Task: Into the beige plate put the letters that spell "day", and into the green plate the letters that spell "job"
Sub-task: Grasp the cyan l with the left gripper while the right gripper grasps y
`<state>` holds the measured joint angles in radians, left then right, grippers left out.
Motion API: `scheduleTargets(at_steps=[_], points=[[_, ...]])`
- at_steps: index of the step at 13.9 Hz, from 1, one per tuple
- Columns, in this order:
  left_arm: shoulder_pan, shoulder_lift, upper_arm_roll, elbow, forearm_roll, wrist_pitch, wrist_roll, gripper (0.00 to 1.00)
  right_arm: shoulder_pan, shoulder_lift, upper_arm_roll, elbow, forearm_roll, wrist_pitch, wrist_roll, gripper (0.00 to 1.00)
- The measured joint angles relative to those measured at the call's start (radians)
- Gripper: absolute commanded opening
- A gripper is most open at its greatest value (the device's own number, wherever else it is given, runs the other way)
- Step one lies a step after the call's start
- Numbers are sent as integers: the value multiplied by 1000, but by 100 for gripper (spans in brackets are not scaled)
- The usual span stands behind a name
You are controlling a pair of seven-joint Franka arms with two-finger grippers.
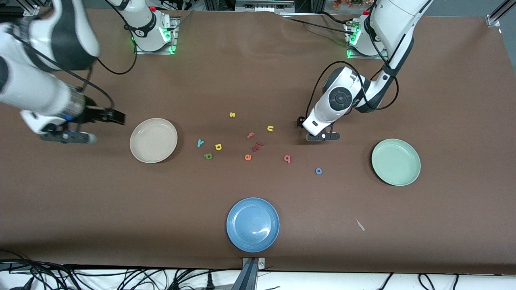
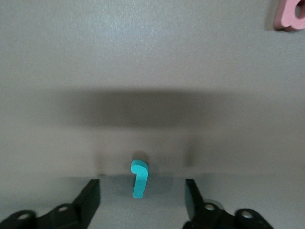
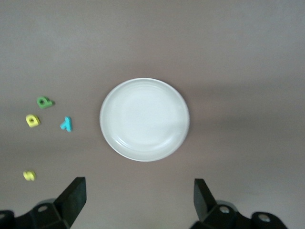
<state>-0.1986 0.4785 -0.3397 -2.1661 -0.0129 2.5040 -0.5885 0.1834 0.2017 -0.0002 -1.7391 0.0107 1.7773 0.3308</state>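
Note:
In the left wrist view a thin teal j point(image 2: 139, 179) lies on the table between the fingers of my left gripper point(image 2: 142, 195); the jaws stand apart, with a gap on each side of the letter. From the front the left gripper point(image 1: 322, 137) is down at the table and hides the j. The pinkish-red b point(image 1: 287, 158) and blue o point(image 1: 318, 170) lie near it, with the green plate point(image 1: 396, 162) toward the left arm's end. My right gripper point(image 1: 68, 137) hangs open, empty, beside the beige plate point(image 1: 153, 140). Teal y point(image 1: 200, 143), yellow a point(image 1: 218, 146) and green d point(image 1: 208, 156) lie by that plate.
A blue plate point(image 1: 252, 224) sits near the front edge. Between the plates are loose letters: a yellow s point(image 1: 232, 114), a yellow u point(image 1: 270, 128), a pink-red f point(image 1: 250, 135) and an orange e point(image 1: 248, 157). A small scrap point(image 1: 360, 224) lies nearer the camera than the green plate.

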Motion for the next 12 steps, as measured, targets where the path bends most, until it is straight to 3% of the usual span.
scheduleTargets(at_steps=[2, 4, 6, 8, 12], points=[[0, 14, 0, 0, 0, 0, -13, 46, 74, 56, 1, -4, 0, 55, 169, 100], [0, 15, -1, 3, 0, 1, -21, 27, 151, 111, 3, -32, 0, 162, 342, 98], [0, 15, -2, 6, 0, 1, -33, 8, 219, 159, 4, -84, 0, 279, 490, 87], [0, 15, -3, 11, 0, 1, -35, 0, 272, 187, 4, -153, 0, 406, 575, 81], [10, -22, 3, 38, 0, 4, -35, 0, 293, 210, 3, -267, 0, 594, 657, 67]])
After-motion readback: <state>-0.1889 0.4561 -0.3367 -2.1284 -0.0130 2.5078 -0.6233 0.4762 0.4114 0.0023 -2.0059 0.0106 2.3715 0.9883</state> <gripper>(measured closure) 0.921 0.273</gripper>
